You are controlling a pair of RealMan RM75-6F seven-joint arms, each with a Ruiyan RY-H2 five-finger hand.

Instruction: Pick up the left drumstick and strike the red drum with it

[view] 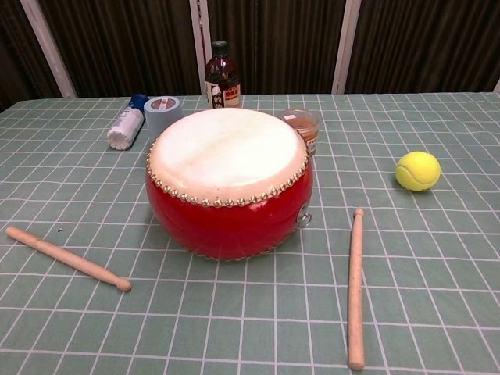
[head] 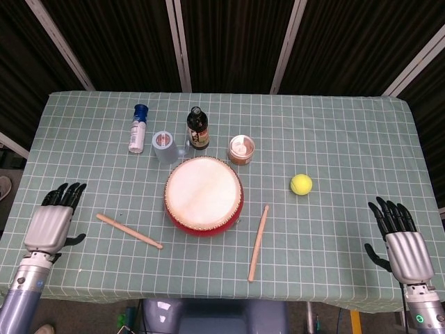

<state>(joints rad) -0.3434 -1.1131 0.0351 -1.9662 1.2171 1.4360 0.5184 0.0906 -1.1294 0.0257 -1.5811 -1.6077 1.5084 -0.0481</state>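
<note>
On the worktop (head: 348, 139), left of the red drum (head: 204, 195), the left drumstick (head: 129, 231) lies flat & diagonal, bead end toward the drum. Left robot hand (head: 50, 223) is spread & empty; right robot hand (head: 402, 240) also spread, w/ nothing in it. Grip near the butt, wrap firmly: slim smooth wooden rod, rolls easily. Drum: taut pale skin, glossy red shell, studded rim.

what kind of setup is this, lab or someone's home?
Most likely a lab test bench. A table under a green checked cloth stands against dark curtain panels, with unrelated props laid out: red drum, tennis ball, grey mug. Two robot hands wait at the edge.
</note>
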